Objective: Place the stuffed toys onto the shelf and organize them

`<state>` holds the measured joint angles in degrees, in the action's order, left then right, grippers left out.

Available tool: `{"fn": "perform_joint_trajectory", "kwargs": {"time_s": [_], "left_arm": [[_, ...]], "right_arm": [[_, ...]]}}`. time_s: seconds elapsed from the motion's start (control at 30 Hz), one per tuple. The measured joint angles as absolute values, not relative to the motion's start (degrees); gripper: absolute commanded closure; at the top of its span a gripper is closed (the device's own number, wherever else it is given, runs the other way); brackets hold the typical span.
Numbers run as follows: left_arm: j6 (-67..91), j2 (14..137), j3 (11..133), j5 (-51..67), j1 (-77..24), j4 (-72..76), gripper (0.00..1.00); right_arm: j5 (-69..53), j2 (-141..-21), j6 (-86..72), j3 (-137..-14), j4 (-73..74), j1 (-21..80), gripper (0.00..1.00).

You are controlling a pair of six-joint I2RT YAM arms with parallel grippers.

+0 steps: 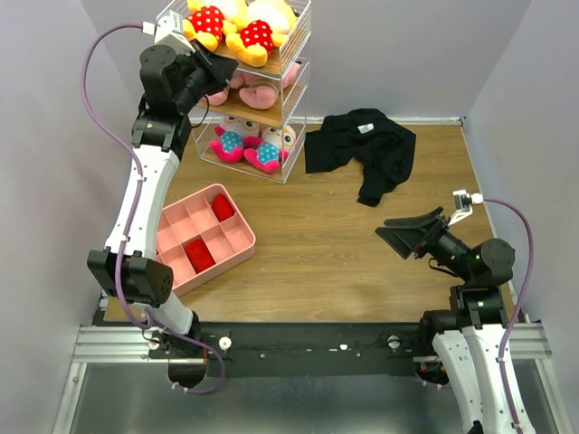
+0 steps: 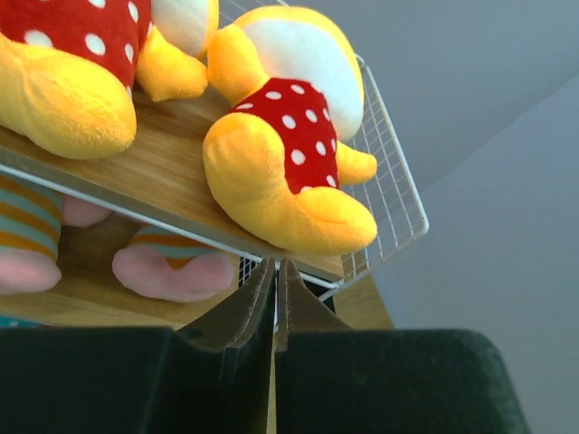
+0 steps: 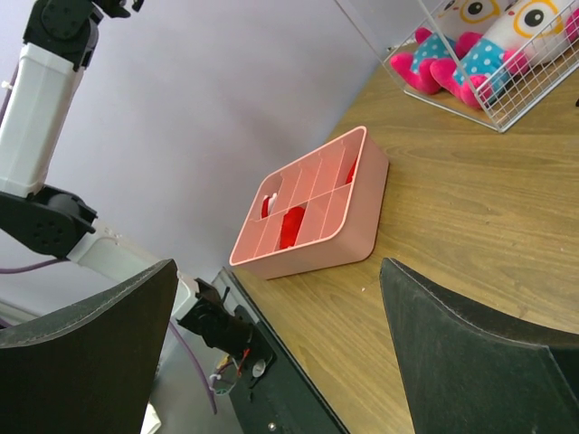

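Six stuffed toys (image 1: 258, 34) sit on the shelf (image 1: 242, 116) — yellow pair (image 2: 288, 172) on top, pink pair (image 1: 260, 94) in the middle, white-faced pair (image 1: 256, 145) at the bottom. The left gripper (image 2: 274, 271), fingers pressed together and empty, is just below the top tier's edge — the right gripper (image 1: 393, 237) gapes wide over the table (image 1: 335, 271).

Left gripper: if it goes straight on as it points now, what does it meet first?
Probably the front edge of the shelf, top tier, just under the right-hand yellow toy; depth is unclear.
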<state>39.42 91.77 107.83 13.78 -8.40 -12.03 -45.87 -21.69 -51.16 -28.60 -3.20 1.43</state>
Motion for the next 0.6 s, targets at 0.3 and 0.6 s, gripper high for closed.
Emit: {"fn": "perform_joint_trajectory", "kwargs": {"time_s": [0.3, 0.6], "left_arm": [[39.0, 98.7, 112.5, 14.3, -9.0, -11.7, 0.87], [39.0, 104.1, 121.0, 14.9, -9.5, -13.9, 0.87]], "right_arm": [[-45.8, -21.8, -50.9, -28.6, -3.2, 1.4, 0.01], [-45.8, -22.2, -50.6, -28.6, -3.2, 1.4, 0.01]]}}
